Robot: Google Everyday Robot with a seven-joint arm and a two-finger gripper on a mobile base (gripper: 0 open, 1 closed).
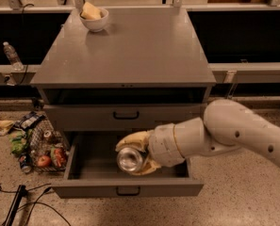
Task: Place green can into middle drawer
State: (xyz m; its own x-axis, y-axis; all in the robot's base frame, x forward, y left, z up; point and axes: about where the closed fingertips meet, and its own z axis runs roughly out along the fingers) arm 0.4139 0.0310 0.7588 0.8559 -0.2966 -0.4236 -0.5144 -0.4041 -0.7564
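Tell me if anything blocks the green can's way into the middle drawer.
Nothing visible does. The gripper holds the green can over the open middle drawer, behind its front panel, and no object shows between the can and the drawer floor beneath it.

Hand (133, 154) holding green can (129, 159) over open middle drawer (92, 160), bowl (94, 21) rear-left on cabinet (130, 51)

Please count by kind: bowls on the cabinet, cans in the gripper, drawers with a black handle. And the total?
Bowls: 1, the white bowl on top.
Cans: 1, the green can, held by the gripper at the open middle drawer.
Drawers: 2, the middle drawer and the closed drawer above.
Total: 4
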